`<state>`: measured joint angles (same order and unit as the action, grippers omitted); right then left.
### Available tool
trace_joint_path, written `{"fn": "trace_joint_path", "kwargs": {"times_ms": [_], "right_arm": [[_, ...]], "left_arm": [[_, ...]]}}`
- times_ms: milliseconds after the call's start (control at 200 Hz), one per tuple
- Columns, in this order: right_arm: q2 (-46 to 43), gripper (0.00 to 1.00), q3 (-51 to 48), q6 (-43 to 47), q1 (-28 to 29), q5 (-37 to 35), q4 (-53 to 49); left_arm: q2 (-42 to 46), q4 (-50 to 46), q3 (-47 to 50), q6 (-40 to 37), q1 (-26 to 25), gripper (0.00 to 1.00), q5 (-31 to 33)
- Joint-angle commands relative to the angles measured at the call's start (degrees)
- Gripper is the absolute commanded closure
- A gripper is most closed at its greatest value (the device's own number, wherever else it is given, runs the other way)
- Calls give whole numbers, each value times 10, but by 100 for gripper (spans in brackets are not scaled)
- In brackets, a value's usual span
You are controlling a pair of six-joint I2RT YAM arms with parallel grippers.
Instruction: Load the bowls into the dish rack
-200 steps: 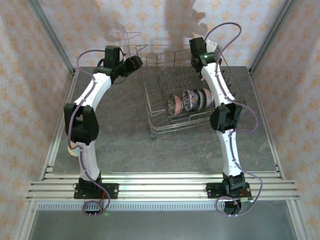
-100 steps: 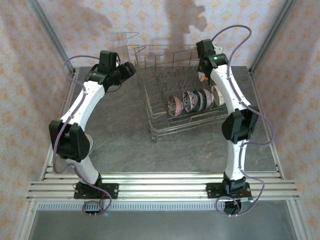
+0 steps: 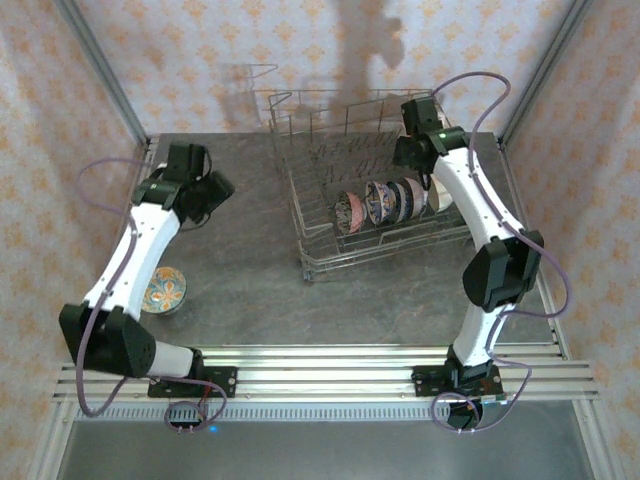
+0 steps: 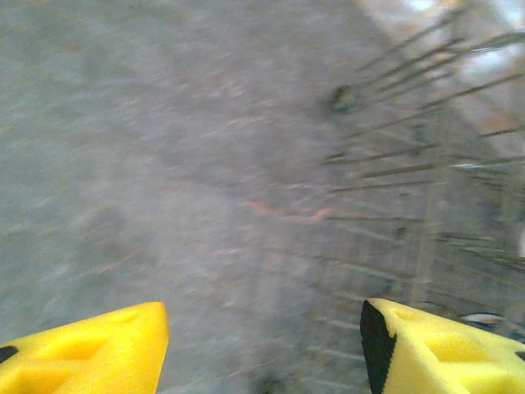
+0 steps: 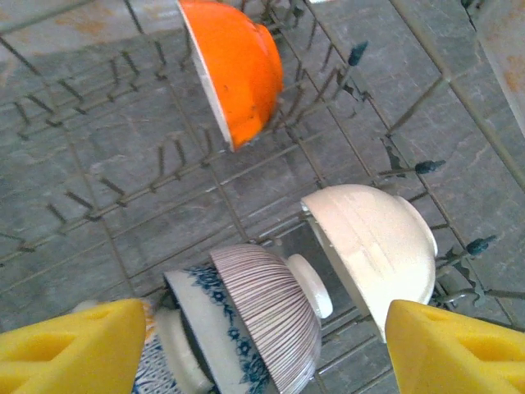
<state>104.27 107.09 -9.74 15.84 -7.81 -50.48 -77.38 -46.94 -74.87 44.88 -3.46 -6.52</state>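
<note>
1. Left arm: the elbow sits low at 8 o'clock and the forearm rises toward 12. The wrist is bent, so the left gripper (image 3: 212, 190) aims toward 3 o'clock over the table (image 3: 250, 290).
2. Left gripper: the yellow fingers (image 4: 90, 349) are spread wide with nothing between them.
3. Right arm: the elbow is at 4 o'clock of the dish rack (image 3: 291, 170) and the forearm reaches toward 11. The right gripper (image 3: 406, 153) hangs over the rack's far-right part.
4. Right gripper: spread and empty above a white bowl (image 5: 377, 246) and a striped bowl (image 5: 262, 304). An orange bowl (image 5: 242, 70) is at 12 o'clock.
5. A row of bowls (image 3: 385, 200) stands on edge in the rack. One patterned bowl (image 3: 163, 290) lies on the table at 8 o'clock.
</note>
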Motion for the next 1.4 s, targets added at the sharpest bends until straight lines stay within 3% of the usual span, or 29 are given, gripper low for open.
{"fn": "trace_joint_path", "kwargs": {"times_ms": [0, 180, 455, 671, 866, 1126, 1396], "right_arm": [[-30, 24, -10, 18, 1, 54, 9], [-41, 24, -36, 25, 0, 83, 14], [-39, 25, -47, 30, 1, 94, 11], [-36, 25, -59, 29, 0, 94, 13], [-26, 26, -59, 21, 0, 106, 13], [-12, 27, -52, 17, 1, 119, 14], [3, 28, -38, 17, 0, 127, 8]], "left_arm": [[53, -74, 60, 33, 32, 30, 45], [71, -94, 154, 38, 86, 25, 32], [68, -45, 249, 38, 184, 26, -17], [34, -32, 249, 5, 204, 30, -23], [8, -17, 244, -12, 207, 42, -50], [31, -8, 258, -12, 207, 67, -53], [41, -11, 256, -15, 207, 81, -71]]}}
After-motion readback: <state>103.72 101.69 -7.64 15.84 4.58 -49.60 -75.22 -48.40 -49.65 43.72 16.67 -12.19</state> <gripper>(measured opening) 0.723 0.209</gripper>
